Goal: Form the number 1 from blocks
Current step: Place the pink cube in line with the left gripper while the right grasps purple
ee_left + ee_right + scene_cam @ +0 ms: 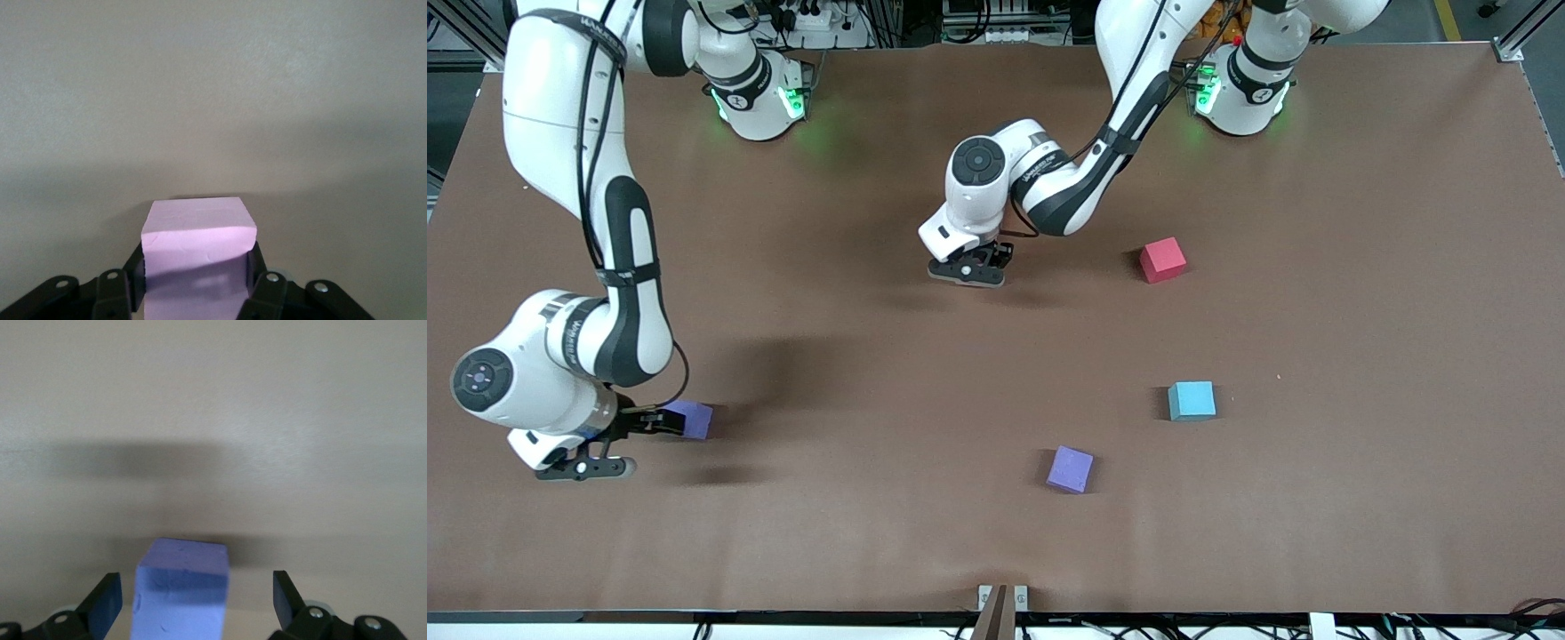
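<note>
My left gripper [967,271] is low over the table's middle, shut on a light pink block [197,230]; both fingers [257,275] press its sides in the left wrist view [195,280]. The front view hides that block under the hand. My right gripper [660,420] is open at the right arm's end of the table. A blue-violet block [692,418] sits between its fingertips [107,605], which stand apart from the block [181,590]. A purple block [1070,468] lies alone on the table nearer the front camera.
A red cube [1162,260] lies toward the left arm's end of the table, beside my left hand. A cyan cube [1192,400] lies nearer the front camera than the red one. A small bracket [1001,597] sits at the table's front edge.
</note>
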Tool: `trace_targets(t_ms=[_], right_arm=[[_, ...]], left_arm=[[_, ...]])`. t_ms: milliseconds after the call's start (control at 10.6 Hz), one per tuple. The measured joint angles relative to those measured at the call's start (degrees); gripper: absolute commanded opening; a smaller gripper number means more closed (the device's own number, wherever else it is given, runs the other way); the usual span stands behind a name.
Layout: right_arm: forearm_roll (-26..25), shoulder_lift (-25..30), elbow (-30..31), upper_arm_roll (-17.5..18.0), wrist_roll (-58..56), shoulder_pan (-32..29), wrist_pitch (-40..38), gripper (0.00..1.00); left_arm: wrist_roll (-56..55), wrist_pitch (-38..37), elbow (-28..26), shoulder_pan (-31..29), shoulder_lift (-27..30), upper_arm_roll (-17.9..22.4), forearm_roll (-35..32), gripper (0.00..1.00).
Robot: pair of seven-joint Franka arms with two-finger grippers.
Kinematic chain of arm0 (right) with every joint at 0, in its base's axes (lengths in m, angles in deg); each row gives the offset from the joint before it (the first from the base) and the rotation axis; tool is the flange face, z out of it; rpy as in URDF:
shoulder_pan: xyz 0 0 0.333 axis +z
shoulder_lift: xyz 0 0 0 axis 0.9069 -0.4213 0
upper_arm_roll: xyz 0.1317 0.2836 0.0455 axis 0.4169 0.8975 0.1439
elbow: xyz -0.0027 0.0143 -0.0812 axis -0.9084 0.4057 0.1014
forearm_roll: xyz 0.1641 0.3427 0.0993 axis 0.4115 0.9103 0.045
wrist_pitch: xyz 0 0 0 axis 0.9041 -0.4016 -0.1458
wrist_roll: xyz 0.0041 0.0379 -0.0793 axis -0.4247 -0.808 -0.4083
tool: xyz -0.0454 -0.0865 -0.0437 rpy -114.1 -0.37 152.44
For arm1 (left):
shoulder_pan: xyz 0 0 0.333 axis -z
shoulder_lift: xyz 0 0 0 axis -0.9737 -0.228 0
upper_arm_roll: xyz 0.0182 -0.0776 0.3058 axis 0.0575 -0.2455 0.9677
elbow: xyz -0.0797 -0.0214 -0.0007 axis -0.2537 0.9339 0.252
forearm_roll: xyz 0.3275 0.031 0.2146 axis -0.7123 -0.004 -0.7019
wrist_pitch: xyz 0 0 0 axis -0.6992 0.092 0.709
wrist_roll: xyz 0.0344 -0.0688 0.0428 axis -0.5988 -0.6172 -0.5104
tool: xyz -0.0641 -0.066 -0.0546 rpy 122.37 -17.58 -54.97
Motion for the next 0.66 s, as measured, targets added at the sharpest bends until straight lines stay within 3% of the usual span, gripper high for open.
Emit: trace_targets(t_ms=[283,566,660], right_arm=[[0.38,-0.72,-0.13,1.63,0.12,-1.08,0.5,1.0],[0.38,-2.16,0.12,2.1,-0.1,-1.14,1.3,0.61],[0.38,-2.57,0.36,2.14,-0.69,-1.16,1.37,0.39]], left_arm=[[0.24,0.57,-1.69,-0.01,0.46,0.0,0.0,0.0],[0.24,0.58,-2.23,-0.01,0.46,-0.68,0.0,0.0],[0.24,0.58,-2.34,0.01,0.46,-0.96,0.0,0.0]])
